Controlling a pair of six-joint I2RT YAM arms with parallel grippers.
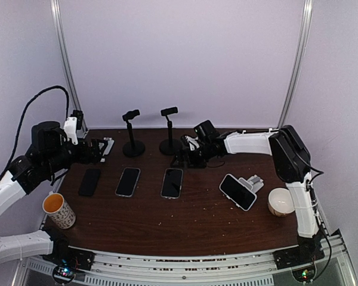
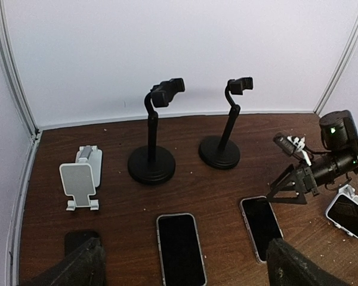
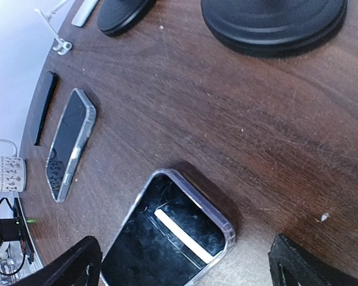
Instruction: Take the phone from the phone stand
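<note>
- top view: phone (image 1: 237, 192) propped on white stand (image 1: 255, 182), table's right side; unseen from the right wrist;
- right wrist: right gripper (image 3: 185, 247) jaws spread, empty, over clear-cased phone (image 3: 167, 238);
- left wrist: left gripper (image 2: 184, 250) jaws released

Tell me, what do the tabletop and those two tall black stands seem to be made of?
Tabletop: dark brown wood or wood-look laminate; grain streaks and fine scratches show, with a slight sheen.
Black stands: matte black, likely painted metal or plastic; the look leaves it open.

Brown table (image 1: 191, 220) carries phones (image 1: 127, 181), stands (image 1: 133, 146), mug (image 1: 58, 211), bowl (image 1: 280, 201)
</note>
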